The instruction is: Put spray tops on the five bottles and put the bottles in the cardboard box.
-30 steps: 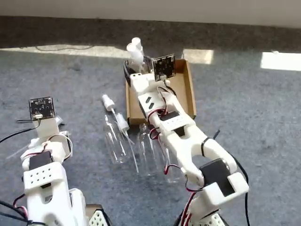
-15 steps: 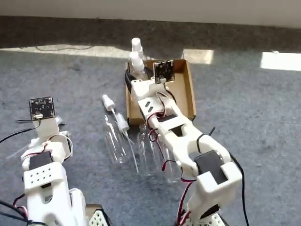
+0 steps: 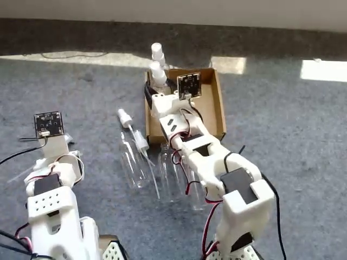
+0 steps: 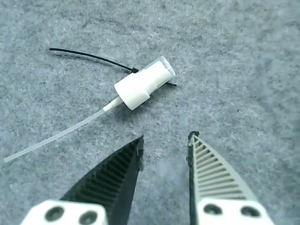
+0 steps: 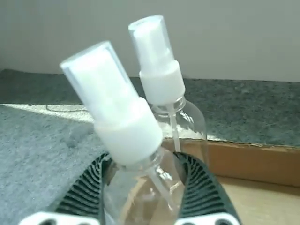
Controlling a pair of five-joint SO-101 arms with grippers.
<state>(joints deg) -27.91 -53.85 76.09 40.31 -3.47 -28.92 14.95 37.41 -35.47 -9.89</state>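
My right tool point(image 5: 143, 183), clamped on a clear plastic bottle with white spray top point(image 5: 117, 117), has lowered it into the brown cardboard box point(image 3: 218, 103), upper centre; I judge release due.

We're seeing white plastic shells on the left arm point(image 3: 51, 203) and right arm point(image 3: 201, 147), black motors point(image 3: 238, 180), looping red cables point(image 3: 175, 154); the left tool point(image 4: 166, 138) has ribbed fingers.

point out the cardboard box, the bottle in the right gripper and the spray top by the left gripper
cardboard box point(image 3: 218, 103): high view, its right wall.
held bottle point(image 5: 127, 133): right wrist view, its white collar.
spray top point(image 4: 138, 86): left wrist view, its white body.
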